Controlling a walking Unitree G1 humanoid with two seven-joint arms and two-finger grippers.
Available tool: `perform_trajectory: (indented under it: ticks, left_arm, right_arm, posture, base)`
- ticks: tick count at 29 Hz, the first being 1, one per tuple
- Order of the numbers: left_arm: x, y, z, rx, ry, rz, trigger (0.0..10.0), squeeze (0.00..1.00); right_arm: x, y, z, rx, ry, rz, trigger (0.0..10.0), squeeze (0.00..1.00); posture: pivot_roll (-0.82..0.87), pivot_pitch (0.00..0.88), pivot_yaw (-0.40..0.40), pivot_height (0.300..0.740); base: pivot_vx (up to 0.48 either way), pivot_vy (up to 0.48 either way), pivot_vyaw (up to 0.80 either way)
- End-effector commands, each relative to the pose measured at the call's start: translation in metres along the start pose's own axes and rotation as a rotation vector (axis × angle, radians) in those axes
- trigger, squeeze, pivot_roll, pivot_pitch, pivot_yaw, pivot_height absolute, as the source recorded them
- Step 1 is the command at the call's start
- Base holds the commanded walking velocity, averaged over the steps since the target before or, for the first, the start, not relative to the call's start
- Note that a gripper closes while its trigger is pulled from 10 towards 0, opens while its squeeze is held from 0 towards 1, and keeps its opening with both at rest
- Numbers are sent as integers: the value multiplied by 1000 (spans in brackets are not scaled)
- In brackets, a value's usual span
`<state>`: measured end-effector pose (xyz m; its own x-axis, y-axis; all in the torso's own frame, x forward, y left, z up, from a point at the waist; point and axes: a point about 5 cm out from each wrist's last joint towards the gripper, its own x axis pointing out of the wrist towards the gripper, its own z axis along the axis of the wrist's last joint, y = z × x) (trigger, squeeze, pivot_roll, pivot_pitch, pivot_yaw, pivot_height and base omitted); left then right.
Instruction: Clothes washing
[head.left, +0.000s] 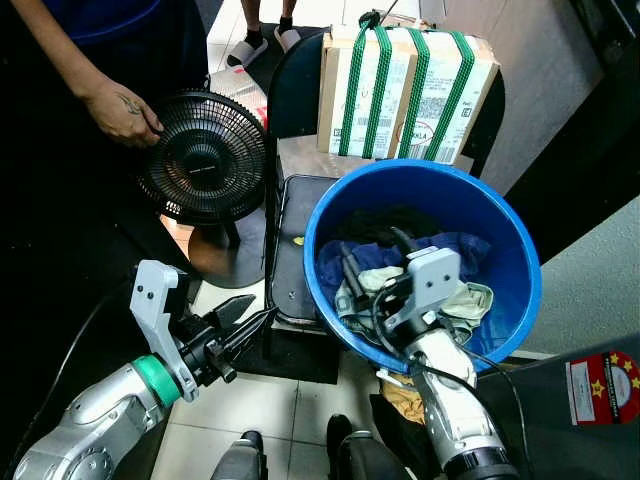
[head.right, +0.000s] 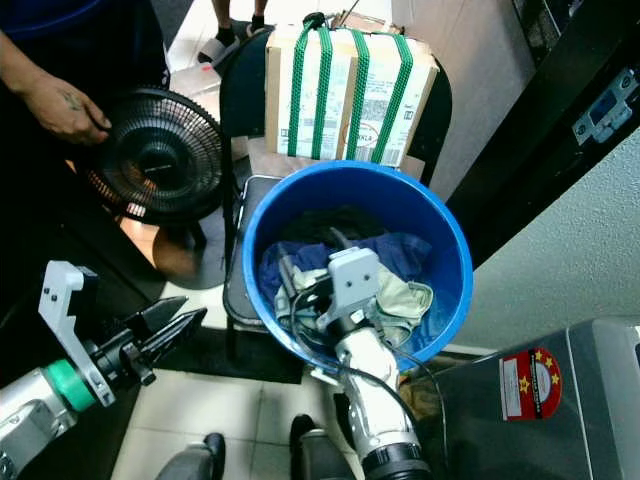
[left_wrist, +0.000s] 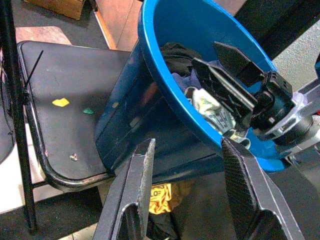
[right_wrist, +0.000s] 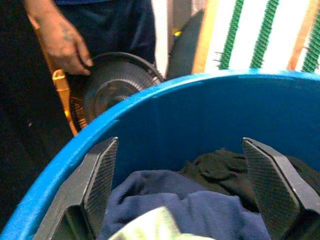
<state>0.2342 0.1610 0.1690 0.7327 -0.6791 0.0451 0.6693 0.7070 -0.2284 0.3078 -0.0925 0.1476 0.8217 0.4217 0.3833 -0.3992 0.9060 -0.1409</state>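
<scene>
A blue bucket (head.left: 520, 270) stands on a black chair seat (head.left: 292, 245) and holds a heap of clothes: a navy garment (right_wrist: 200, 210), a black one (right_wrist: 220, 165) and a pale green one (head.left: 470, 298). My right gripper (head.left: 375, 258) is inside the bucket just above the heap, open, with nothing between its fingers (right_wrist: 97, 182). My left gripper (head.left: 245, 318) hangs open to the left of the bucket, below its rim and near the chair's front edge. In the left wrist view the left gripper (left_wrist: 192, 192) points at the bucket's outer wall (left_wrist: 150, 135).
A person's hand (head.left: 122, 112) holds a black table fan (head.left: 205, 155) at the left. A cardboard box with green straps (head.left: 400, 90) sits on a chair behind the bucket. A yellow cloth (left_wrist: 160, 195) lies on the floor under the bucket. A grey machine (head.right: 590, 400) stands at the lower right.
</scene>
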Motion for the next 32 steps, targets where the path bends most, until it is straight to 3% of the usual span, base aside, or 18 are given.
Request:
perform_trajectory:
  ticks: [1, 3, 4, 11, 15, 16, 18, 20, 24, 26, 28, 30, 32]
  left_arm:
    - [-5, 0, -9, -14, 37, 5, 10000, 0]
    - [-5, 0, -10, -14, 38, 4, 10000, 0]
    - [-5, 0, -10, -15, 38, 4, 10000, 0]
    - [-5, 0, -10, -15, 39, 4, 10000, 0]
    - [-6, 0, -10, -19, 35, 6, 10000, 0]
    - [-6, 0, -9, -24, 29, 8, 10000, 0]
    - [-6, 0, -9, -24, 29, 8, 10000, 0]
    - [-5, 1, -9, -29, 21, 10, 10000, 0]
    - [-5, 1, -8, -30, 17, 9, 10000, 0]
    - [-4, 1, -8, -33, 16, 7, 10000, 0]
    - [-4, 1, -8, -33, 16, 7, 10000, 0]
    - [-4, 1, -8, -36, 16, 6, 10000, 0]
    - [-4, 0, -8, -37, 16, 5, 10000, 0]
  right_arm:
    - [-11, 10, -13, -33, 56, 56, 10000, 1000]
    - [-13, 13, -14, -58, 63, 76, 10000, 1000]
    - [-15, 15, -17, -86, 73, 101, 10000, 0]
    - [-19, 21, -20, -118, 92, 156, 10000, 0]
    - [-18, 20, -20, -51, 95, 122, 10000, 0]
    - [-15, 15, -19, 28, 93, 68, 10000, 0]
    - [-15, 15, -19, 28, 93, 68, 10000, 0]
    - [-11, 3, -19, 148, 97, -35, 10000, 0]
    - [-13, -16, -23, 124, 126, -136, 10000, 0]
    - [-18, -28, -30, 192, 172, -246, 10000, 0]
    - [-18, -28, -30, 192, 172, -246, 10000, 0]
    - [-23, -34, -37, 271, 215, -316, 10000, 0]
    - [-26, -36, -41, 288, 234, -327, 10000, 0]
  posture:
    - [126, 263, 61, 740]
    - [126, 263, 61, 740]
    - [126, 263, 61, 740]
    - [126, 263, 61, 740]
    - [129, 268, 59, 740]
    - [129, 268, 59, 740]
    - [129, 268, 59, 740]
    - [127, 266, 60, 740]
    - [124, 264, 62, 740]
    - [124, 264, 62, 740]
    - [124, 264, 62, 740]
    - [124, 264, 62, 740]
    - [120, 261, 62, 740]
  base:
    - [0, 0, 0]
    - [0, 0, 0]
    - [0, 0, 0]
    - [0, 0, 0]
    - [0, 0, 0]
    - [0, 0, 0]
    - [0, 0, 0]
    - [0, 0, 0]
    - [0, 0, 0]
    - [0, 0, 0]
    - [0, 0, 0]
    - [0, 0, 0]
    - [0, 0, 0]
